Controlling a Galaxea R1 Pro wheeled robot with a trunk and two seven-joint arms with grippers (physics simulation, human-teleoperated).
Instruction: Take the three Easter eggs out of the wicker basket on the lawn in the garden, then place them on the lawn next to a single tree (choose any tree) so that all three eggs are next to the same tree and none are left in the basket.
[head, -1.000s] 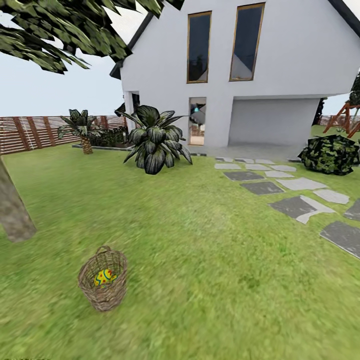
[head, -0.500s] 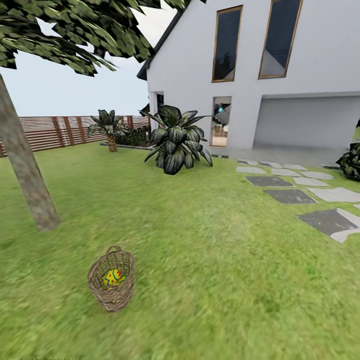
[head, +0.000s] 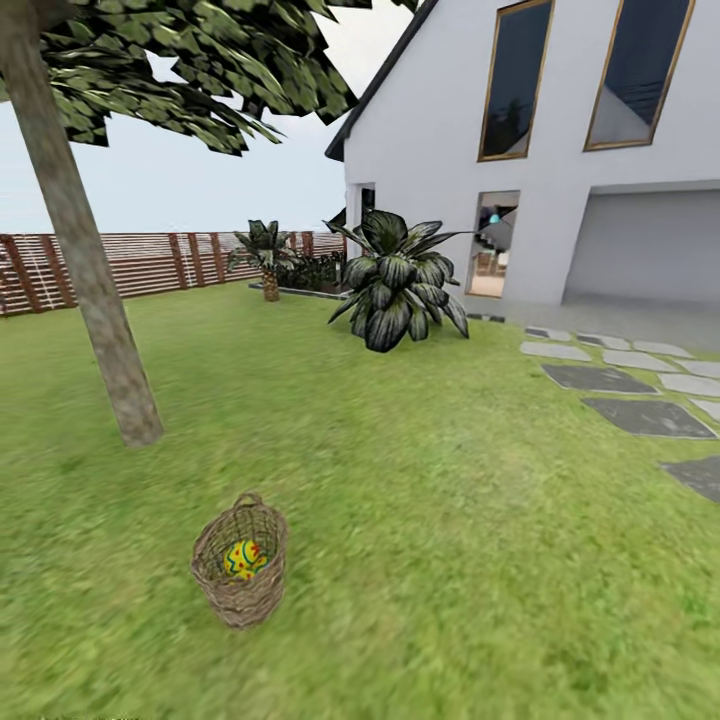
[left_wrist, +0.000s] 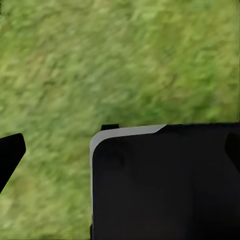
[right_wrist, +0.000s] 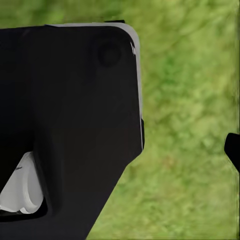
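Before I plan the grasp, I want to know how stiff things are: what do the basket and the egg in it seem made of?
The wicker basket looks like woven tan-brown wicker, matte, with gaps in the weave, so probably light and slightly yielding. The egg looks smooth and hard with a painted finish, yellow with blue and red marks; plastic or real shell cannot be told.
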